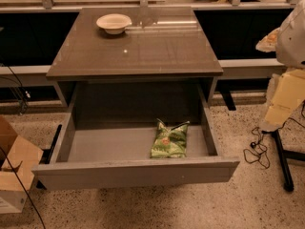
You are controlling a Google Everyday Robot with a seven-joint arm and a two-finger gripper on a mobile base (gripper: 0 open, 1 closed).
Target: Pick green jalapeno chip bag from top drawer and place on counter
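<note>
The green jalapeno chip bag (169, 140) lies flat on the floor of the top drawer (136, 173), right of centre and near the front panel. The drawer is pulled fully open below the counter (138, 46), a glossy grey-brown top. My gripper is in view. A white and pale yellow part of it shows at the right edge, well right of the drawer and apart from the bag.
A cream bowl (114, 23) sits at the counter's back left. A cardboard box (14, 166) stands on the floor left of the drawer. A black stand with cables (281, 156) is on the floor at right. A pale ledge with dark panels runs behind.
</note>
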